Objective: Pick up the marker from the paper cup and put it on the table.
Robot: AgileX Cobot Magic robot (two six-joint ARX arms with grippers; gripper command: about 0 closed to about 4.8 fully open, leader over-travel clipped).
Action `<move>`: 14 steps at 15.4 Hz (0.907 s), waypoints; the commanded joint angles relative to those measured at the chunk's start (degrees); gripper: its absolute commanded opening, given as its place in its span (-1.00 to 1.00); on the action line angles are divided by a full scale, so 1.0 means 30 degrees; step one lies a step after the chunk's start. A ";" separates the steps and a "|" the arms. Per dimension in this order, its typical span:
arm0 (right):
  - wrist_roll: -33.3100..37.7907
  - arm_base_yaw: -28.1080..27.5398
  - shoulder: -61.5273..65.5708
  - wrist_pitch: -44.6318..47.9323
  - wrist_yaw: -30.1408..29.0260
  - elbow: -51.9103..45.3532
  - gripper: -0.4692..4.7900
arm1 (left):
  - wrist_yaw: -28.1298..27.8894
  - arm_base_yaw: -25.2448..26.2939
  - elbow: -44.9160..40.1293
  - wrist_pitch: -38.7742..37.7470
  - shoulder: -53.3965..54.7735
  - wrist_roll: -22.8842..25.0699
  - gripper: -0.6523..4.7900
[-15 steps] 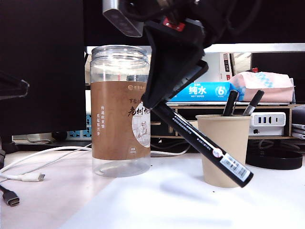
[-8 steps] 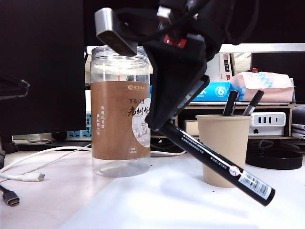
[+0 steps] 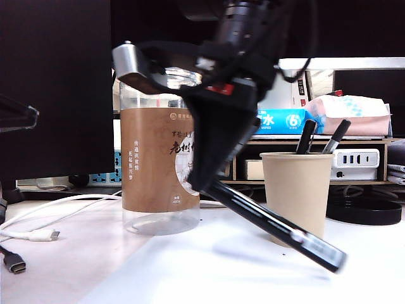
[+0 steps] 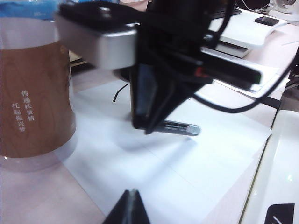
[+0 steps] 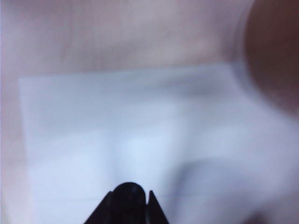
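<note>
My right gripper [image 3: 205,180] is shut on the marker [image 3: 278,228], a long black one that slants down to the right in front of the paper cup [image 3: 297,190]. The marker's blurred lower end hangs just over the white table [image 3: 209,278]; whether it touches I cannot tell. In the right wrist view its round black end [image 5: 129,190] shows between the fingers of the right gripper [image 5: 131,198]. The left wrist view sees the marker [image 4: 180,127] under the right arm. My left gripper [image 4: 132,196] is shut, empty and apart from it. Two other black markers [image 3: 307,136] stand in the cup.
A tall clear jar with a brown label [image 3: 158,164] stands left of the right arm. White cables and USB plugs [image 3: 31,235] lie at the far left. A wooden shelf unit [image 3: 354,142] with tissue packs is behind, and a black round dish [image 3: 364,212] sits right of the cup.
The right gripper has sunk toward the table with the marker, which now lies flatter, its lower end nearer the surface. The left gripper has not moved.
</note>
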 commanded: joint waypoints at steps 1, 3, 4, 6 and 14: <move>-0.0554 0.0044 0.0335 -0.0189 0.0233 0.0248 -0.50 | 0.0168 -0.0022 -0.0022 -0.0189 0.0000 0.0058 -0.77; -0.0561 0.0044 0.0335 -0.0372 0.0233 0.0255 -0.50 | 0.0168 -0.0022 -0.0022 -0.0189 0.0000 0.0066 -0.77; -0.0663 0.0044 0.0335 -0.0619 0.0277 0.0262 -0.50 | 0.0168 -0.0022 -0.0022 -0.0189 0.0000 0.0066 -0.77; -0.1064 0.0044 0.0350 -0.1122 0.1180 0.0262 -0.50 | 0.0168 -0.0022 -0.0022 -0.0189 0.0000 0.0066 -0.77; -0.1122 0.0153 0.0423 -0.0976 0.1596 0.0262 -0.46 | 0.0168 -0.0022 -0.0022 -0.0189 0.0000 0.0058 -0.77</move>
